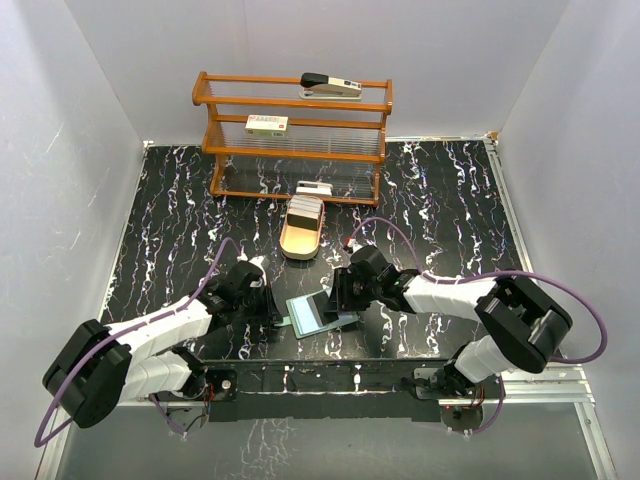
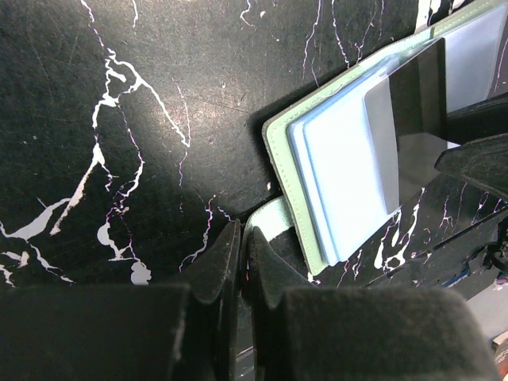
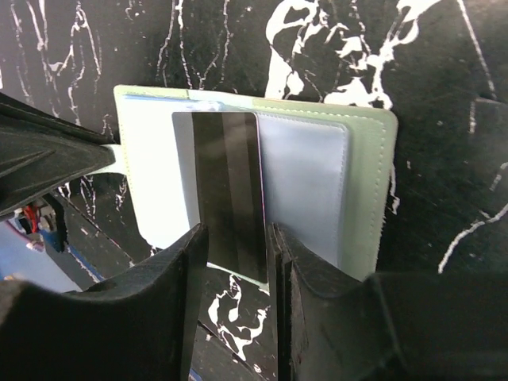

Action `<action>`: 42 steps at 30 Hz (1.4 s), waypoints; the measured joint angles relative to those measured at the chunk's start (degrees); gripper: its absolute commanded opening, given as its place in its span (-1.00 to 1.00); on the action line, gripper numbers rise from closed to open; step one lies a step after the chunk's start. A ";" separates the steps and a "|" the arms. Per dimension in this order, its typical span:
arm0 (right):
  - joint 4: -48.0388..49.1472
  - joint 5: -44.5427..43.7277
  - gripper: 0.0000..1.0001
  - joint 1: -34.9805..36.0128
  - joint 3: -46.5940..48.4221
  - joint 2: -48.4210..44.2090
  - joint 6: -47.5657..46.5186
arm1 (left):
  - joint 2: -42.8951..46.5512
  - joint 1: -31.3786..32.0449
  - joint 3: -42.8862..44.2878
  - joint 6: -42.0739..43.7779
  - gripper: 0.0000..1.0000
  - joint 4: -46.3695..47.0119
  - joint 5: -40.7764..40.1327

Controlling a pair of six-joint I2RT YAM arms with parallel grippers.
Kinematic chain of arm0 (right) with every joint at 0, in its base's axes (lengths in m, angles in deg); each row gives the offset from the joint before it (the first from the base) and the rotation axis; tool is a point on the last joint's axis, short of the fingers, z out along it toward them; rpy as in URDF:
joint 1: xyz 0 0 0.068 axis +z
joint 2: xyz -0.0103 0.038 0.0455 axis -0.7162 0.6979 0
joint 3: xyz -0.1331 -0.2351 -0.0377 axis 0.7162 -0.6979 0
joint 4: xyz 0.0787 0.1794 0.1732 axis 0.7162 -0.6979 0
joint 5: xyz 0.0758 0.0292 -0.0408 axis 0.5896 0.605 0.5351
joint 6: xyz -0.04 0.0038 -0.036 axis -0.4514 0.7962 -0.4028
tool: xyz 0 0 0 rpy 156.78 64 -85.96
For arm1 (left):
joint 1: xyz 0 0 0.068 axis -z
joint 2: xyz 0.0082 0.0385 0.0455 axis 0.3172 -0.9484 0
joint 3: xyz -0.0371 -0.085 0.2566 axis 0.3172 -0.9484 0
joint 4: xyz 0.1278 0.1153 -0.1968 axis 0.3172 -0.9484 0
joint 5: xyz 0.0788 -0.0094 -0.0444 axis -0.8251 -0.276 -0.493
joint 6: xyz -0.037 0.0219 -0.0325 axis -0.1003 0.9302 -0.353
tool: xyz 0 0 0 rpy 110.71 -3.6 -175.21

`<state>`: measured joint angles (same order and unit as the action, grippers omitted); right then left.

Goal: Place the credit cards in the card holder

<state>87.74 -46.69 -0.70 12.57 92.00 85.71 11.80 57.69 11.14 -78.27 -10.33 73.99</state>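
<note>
- The card holder (image 1: 312,316) is being kept open and flat on the bench (image 1: 450,200), near the front edge between the two arms. It has a sage-green cover with rounded corners, and clear blue-grey pocket leaves are being shown inside.
- A dark, glossy card (image 3: 230,190), thin and rectangular, is being seen lying lengthwise over the pockets, its near end reaching about to the holder's near edge. Whether it is inside a pocket cannot be told.
- The right gripper (image 3: 238,232) is being held low over that near end, its jaws apart, one on each side of the card.
- The left gripper (image 2: 240,232) is being held with its jaws together at the holder's pale green tab. Whether the tab is pinched or only pressed cannot be told.
- A tan oval tray (image 1: 297,248) is being seen behind the holder, apart from it, with a row of pale cards (image 1: 305,210) being carried on edge inside.
- A wooden rack (image 1: 330,155) with clear ribbed shelves is being seen at the back. A stapler (image 1: 330,85) is lying on top, a white labelled box (image 1: 267,124) is on the middle shelf, and a second box (image 1: 313,188) is lower, just behind the tray.
- The bench surface is being seen as black with white marble veining.
</note>
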 measured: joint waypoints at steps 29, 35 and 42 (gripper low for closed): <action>-1.64 1.64 -0.10 2.45 4.94 3.96 -3.76 | -1.57 -0.02 0.35 0.15 -1.00 1.51 1.29; -0.09 3.04 -0.13 3.80 5.70 5.55 -3.37 | -1.92 -0.02 0.35 0.09 -1.00 2.21 1.60; 1.27 3.39 -0.25 4.85 5.75 5.95 -1.70 | -1.92 0.00 0.35 0.13 -1.00 2.19 1.60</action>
<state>89.00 -43.31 4.15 18.32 97.94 84.01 9.88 57.69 11.49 -78.14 -8.14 75.58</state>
